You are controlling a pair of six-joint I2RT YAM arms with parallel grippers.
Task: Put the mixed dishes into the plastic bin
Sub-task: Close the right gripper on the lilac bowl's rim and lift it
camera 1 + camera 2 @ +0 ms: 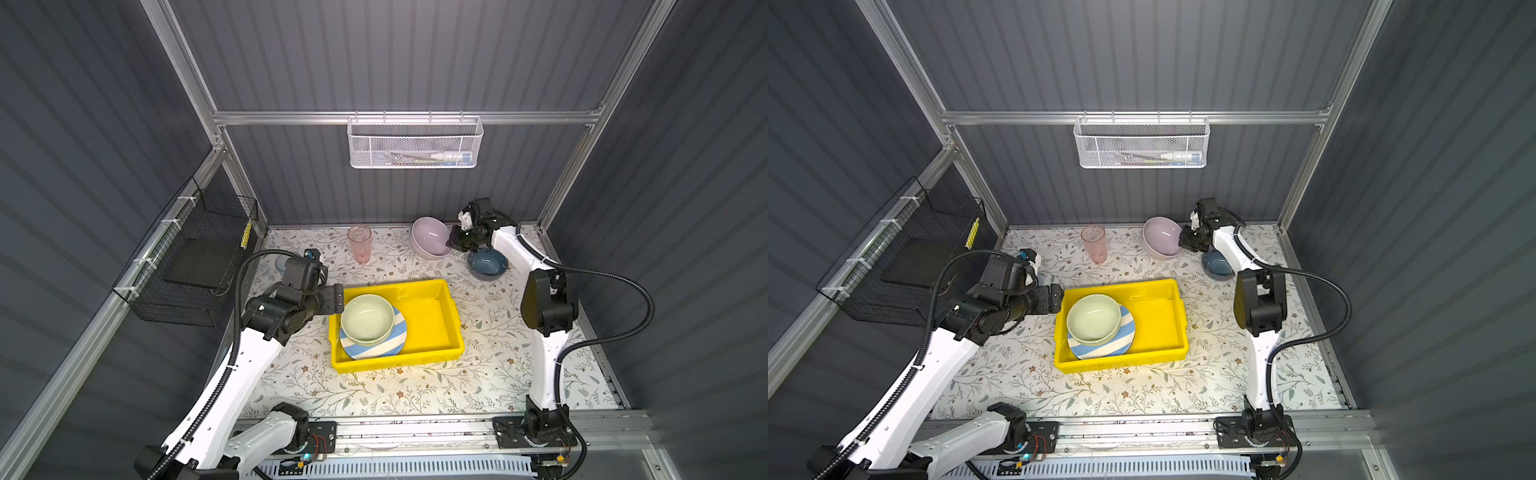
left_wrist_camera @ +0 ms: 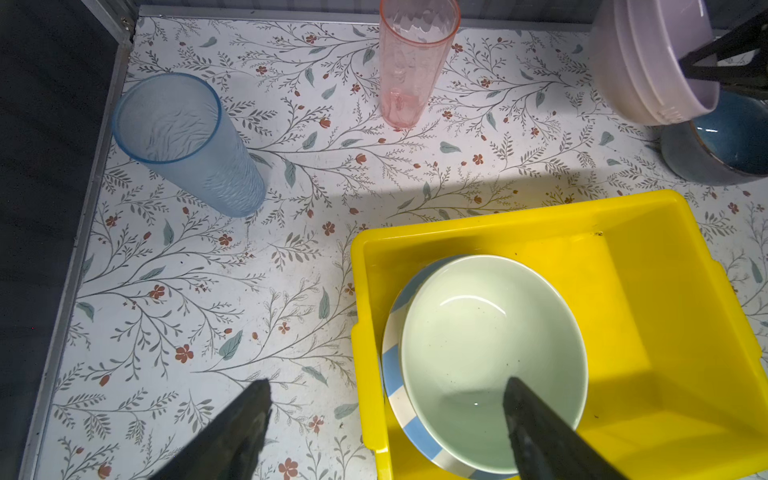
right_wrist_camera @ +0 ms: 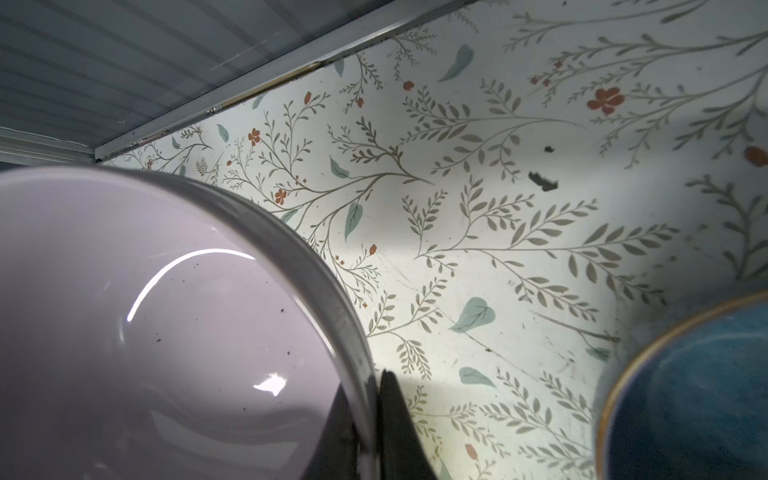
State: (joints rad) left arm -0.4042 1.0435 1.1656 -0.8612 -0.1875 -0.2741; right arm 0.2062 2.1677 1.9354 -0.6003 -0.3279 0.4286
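Note:
The yellow plastic bin point(image 1: 432, 291) sits mid-table. Inside it, a pale green bowl point(image 1: 367, 319) rests on a blue-white striped plate point(image 1: 374, 351). My left gripper point(image 1: 337, 299) hovers open over the bin's left wall; in the left wrist view the left gripper point(image 2: 386, 386) holds nothing. At the back, my right gripper point(image 1: 452, 243) is shut on the rim of the lilac bowl point(image 1: 430, 237), which is tilted. In the right wrist view one finger is inside and one outside that rim point(image 3: 357, 365). A blue bowl point(image 1: 487, 262) sits under the right wrist. A pink tumbler point(image 1: 360, 243) and a blue tumbler point(image 2: 187, 141) stand upright.
A black wire basket point(image 1: 195, 257) hangs on the left wall and a white mesh basket point(image 1: 415, 143) on the back rail. The floral table point(image 1: 415, 390) ends at a metal rail in front. The bin's right half point(image 1: 432, 328) is bare.

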